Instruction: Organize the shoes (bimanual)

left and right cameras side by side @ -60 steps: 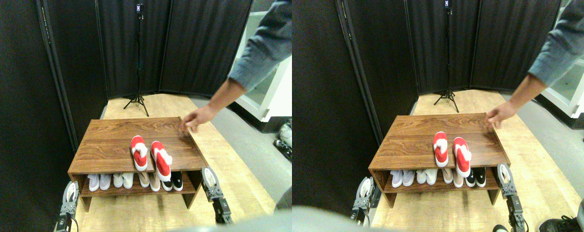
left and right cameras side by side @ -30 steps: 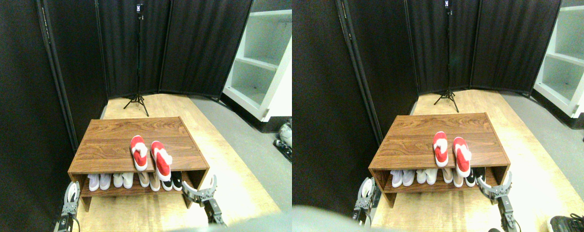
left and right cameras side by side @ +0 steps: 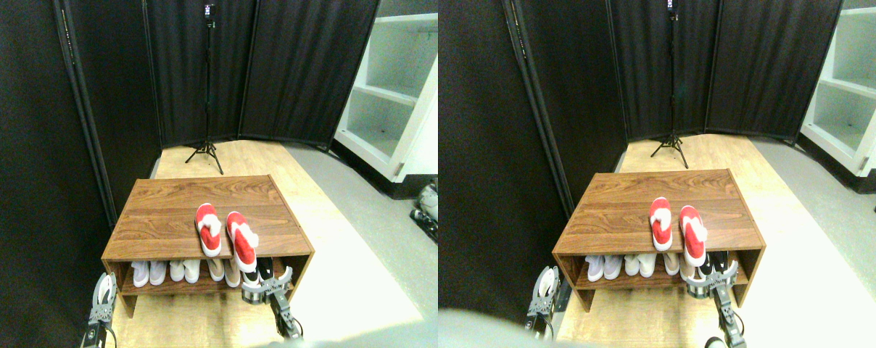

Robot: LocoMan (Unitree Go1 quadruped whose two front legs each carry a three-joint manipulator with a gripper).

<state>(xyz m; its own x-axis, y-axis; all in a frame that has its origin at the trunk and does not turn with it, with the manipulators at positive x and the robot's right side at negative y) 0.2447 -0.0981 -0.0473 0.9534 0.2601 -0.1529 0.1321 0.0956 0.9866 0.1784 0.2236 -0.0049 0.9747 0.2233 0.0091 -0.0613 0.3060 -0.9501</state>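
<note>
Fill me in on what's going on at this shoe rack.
A two-armed robot is tidying shoes. The pair of red shoes lies on top of the wooden rack, the right shoe's near end overhanging the front edge, and nothing holds them yet. The right gripper is in front of the lower shelf, just below the red pair, jaws spread. The left gripper waits by the rack's left front corner.

Two red slip-on shoes with white fluffy lining and white soles. Left shoe [left and right cameras side by side: 207, 229] and right shoe [left and right cameras side by side: 241, 240] lie side by side, soles down, on top of the wooden rack [left and right cameras side by side: 162, 217]. The right shoe's near end overhangs the front edge.
</note>
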